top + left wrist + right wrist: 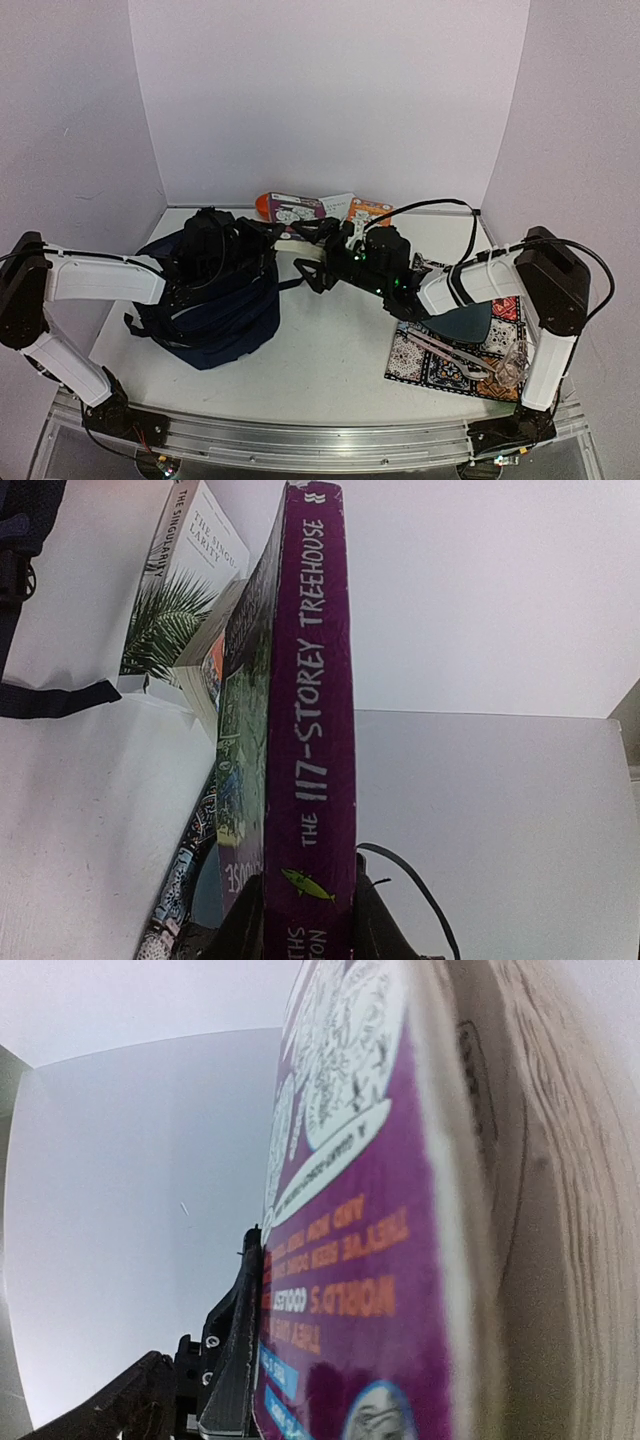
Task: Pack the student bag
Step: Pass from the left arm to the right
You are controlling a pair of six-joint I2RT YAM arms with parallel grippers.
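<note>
The navy-blue student bag (215, 312) sits at the left of the table, partly under my left arm. A purple book, "The 117-Storey Treehouse" (310, 730), is held in the air just right of the bag, its cover and edge seen in the top view (300, 247). My left gripper (275, 238) is shut on the book; its jaws clamp both covers beside the spine (308, 920). My right gripper (325, 262) is open around the right end of the same book. In the right wrist view one finger (235, 1350) is beside the purple cover (360, 1260); the other finger is hidden.
Two more books lie along the back wall: a white one, an orange one (368, 210). A patterned mat (420, 365) at the right carries a teal object (465, 322) and metal utensils (450, 350).
</note>
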